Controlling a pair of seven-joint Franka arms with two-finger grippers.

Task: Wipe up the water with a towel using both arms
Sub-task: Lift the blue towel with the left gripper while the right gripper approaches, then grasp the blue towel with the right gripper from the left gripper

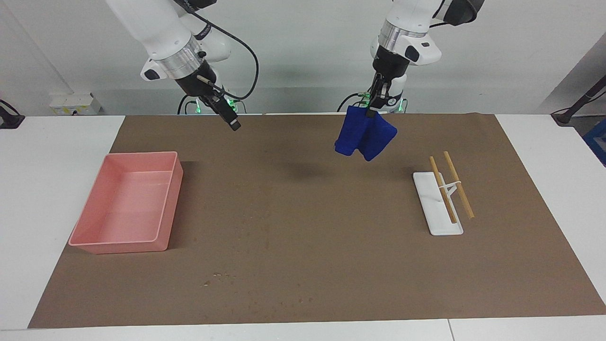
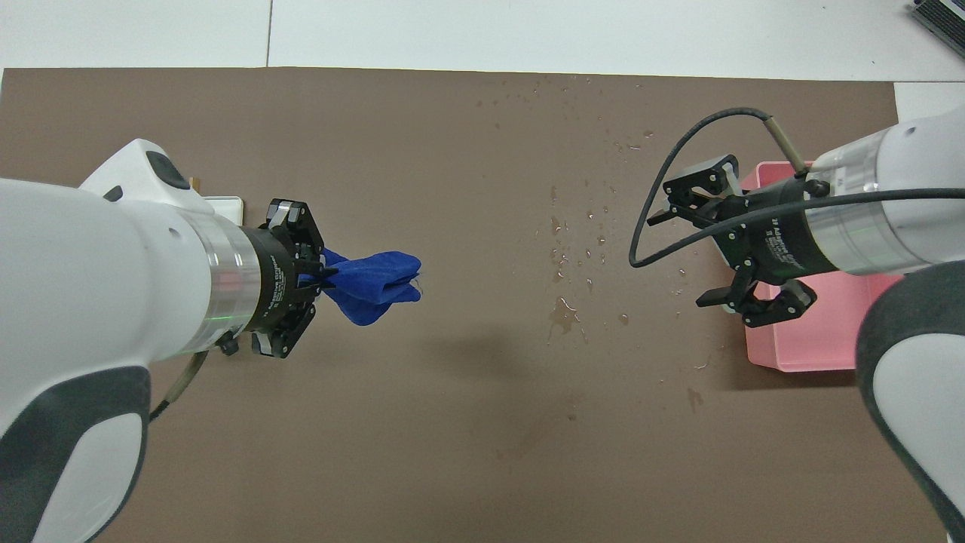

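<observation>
We see the left tool (image 1: pixel 374 110) up in the air over the brown mat (image 1: pixel 303 265), pinched onto the top edge of the blue towel (image 1: pixel 364 135). The towel hangs above the table, folded and limp, its shadow on the mat just beneath it. In the overhead view the left tool (image 2: pixel 320 277) sits at about 9 o'clock from the mat's middle, with the towel (image 2: pixel 373 283) pointing toward 3 o'clock.

The water (image 2: pixel 573 249) lies as scattered small drops and one larger patch on the mat, between the towel and the pink tray (image 2: pixel 822 347), and runs toward 12 o'clock in the overhead view, farther from the robots. In the facing view only a few faint specks of water (image 1: pixel 220 277) show, near the mat's edge farthest from the robots.

The right tool (image 2: pixel 720 245) hovers, spread wide and holding nothing, over the mat at the edge of the tray. In the facing view the right tool (image 1: pixel 232 121) hangs above the mat's edge nearest the robots, at about 1 o'clock from the tray (image 1: pixel 94 241).

Toward the left arm's end of the table, a white stand (image 1: pixel 433 208) carries two wooden sticks (image 1: pixel 458 189), at about 4 o'clock from the towel in the facing view.
</observation>
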